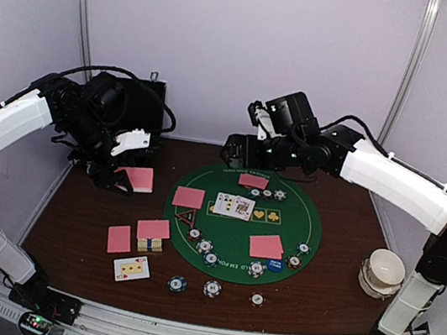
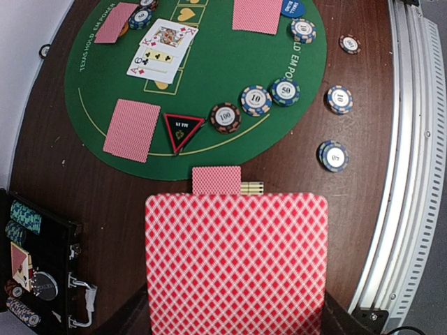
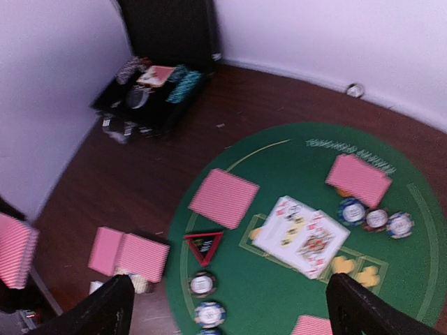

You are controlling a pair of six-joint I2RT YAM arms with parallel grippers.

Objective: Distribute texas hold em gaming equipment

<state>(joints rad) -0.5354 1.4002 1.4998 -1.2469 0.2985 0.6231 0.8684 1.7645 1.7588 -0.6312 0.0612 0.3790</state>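
Note:
My left gripper [image 1: 123, 173] is shut on a thick deck of pink-backed cards [image 1: 138, 178], held above the brown table left of the green mat [image 1: 234, 235]; the deck [image 2: 236, 262] fills the lower middle of the left wrist view, with the fingers showing on both sides. My right gripper [image 1: 237, 150] is open and empty, raised over the mat's far edge; its fingertips [image 3: 112, 306] frame the mat. Face-up cards [image 1: 234, 207] lie mid-mat, with pink-backed cards [image 1: 189, 198] around them. The red-black triangle marker [image 1: 185, 216] and striped chips [image 1: 205, 246] sit along the near rim. A blue button [image 1: 274, 266] lies near the right pile.
The black hinged case [image 1: 143, 112] stands open at the far left with chips inside [image 3: 183, 84]. A white paper cup [image 1: 383, 273] is at the right. Two card piles [image 1: 153, 229], a face-up card [image 1: 132, 269] and three chips [image 1: 212, 288] lie on the wood near the front.

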